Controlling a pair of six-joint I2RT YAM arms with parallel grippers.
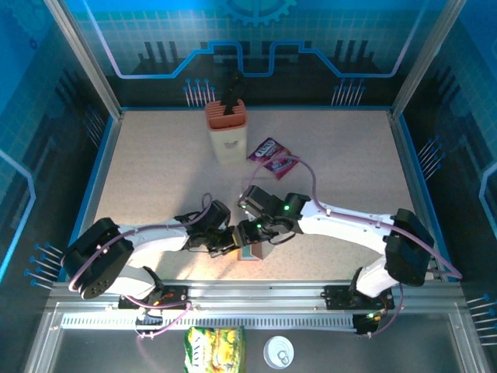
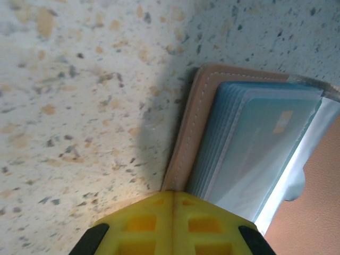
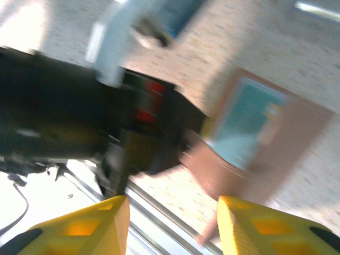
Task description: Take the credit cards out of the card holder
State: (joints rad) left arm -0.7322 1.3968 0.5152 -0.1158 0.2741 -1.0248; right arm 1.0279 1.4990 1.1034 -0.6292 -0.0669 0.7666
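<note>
One card holder, likely light, soft; credit cards likely stiff, slick, best pinched at exposed edges; left gripper closed against its cover, right gripper parted, empty.

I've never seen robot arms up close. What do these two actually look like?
The left arm and right arm are white tubular links joined by chunky black joints. A lilac cable loops along each arm. Small green lights glow near the right wrist. The left gripper and right gripper have bright yellow fingers with moulded square pockets.
</note>
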